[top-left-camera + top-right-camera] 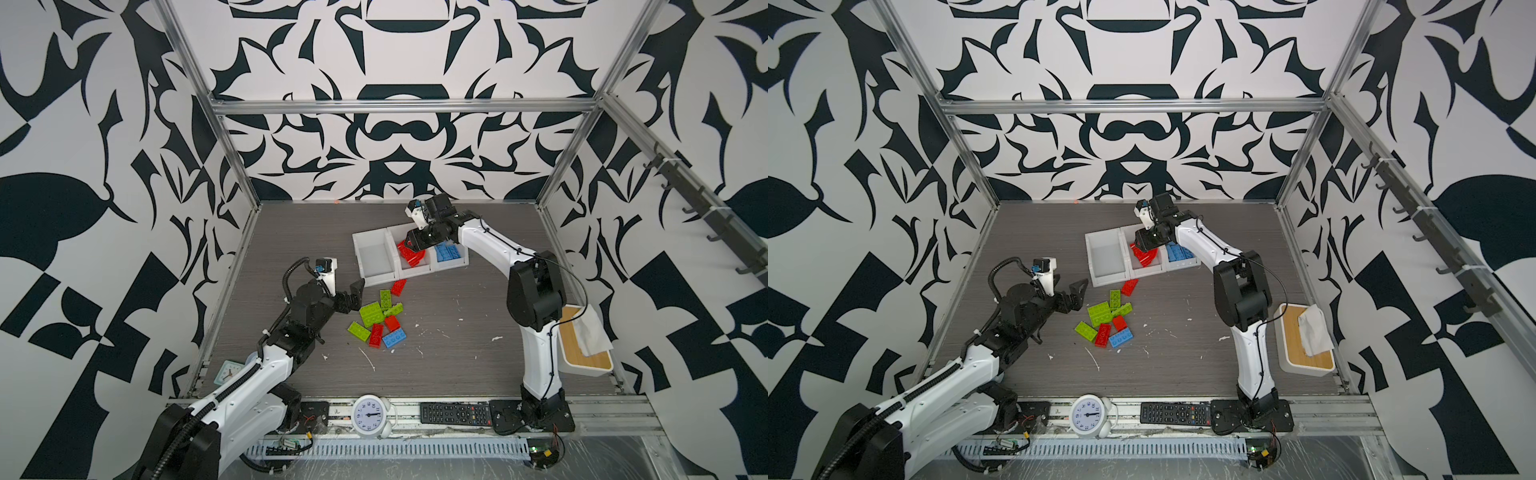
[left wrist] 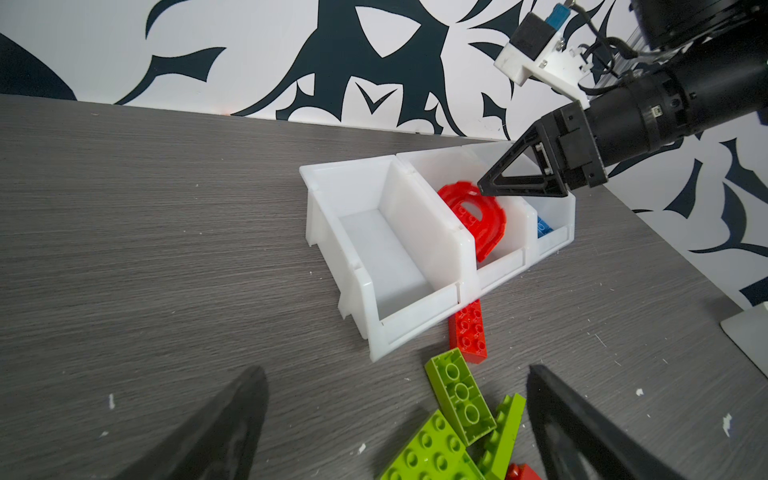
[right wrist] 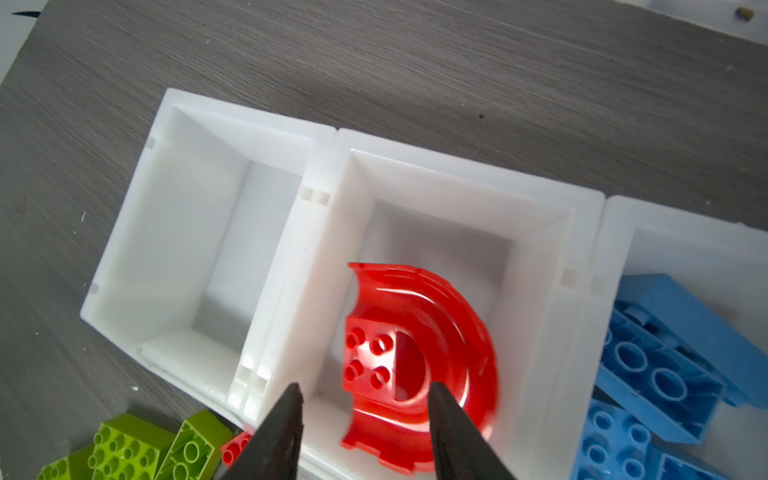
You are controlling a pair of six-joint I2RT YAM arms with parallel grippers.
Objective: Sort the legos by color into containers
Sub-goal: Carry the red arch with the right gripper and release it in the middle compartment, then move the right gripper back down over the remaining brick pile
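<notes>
1. Squarely inside the middle bin of the three joined white containers lies the red D-shaped arch. Its studded block faces up, it is tilted rather than flat, and its outline is blurred in the right wrist view.
2. The right gripper hangs directly over that bin with its jaws parted. One finger is above the dividing wall, clear of the arch. The other overlaps the arch's curved rim, so nothing is pinched; whether that finger touches the rim cannot be told.
3. The bin at the 3 o'clock end of the row holds blue bricks. The bin at the 9 o'clock end shows a bare white floor.
4. In both top views the row sits at about 12 to 1 o'clock of the middle of the table. A lone red brick lies at the row's 6 o'clock, just beside the front lip.
5. Near the table's middle is the loose pile, made up of lime green bricks, two more red bricks and one blue brick.
6. The left gripper hovers at the pile's 9 o'clock, just beside the green bricks. Its fingers are spread wide and grasp nothing.
7. A white box with a wooden lid stands at the table's 3 to 4 o'clock edge. An alarm clock and a black remote lie at 6 o'clock on the front rail.
</notes>
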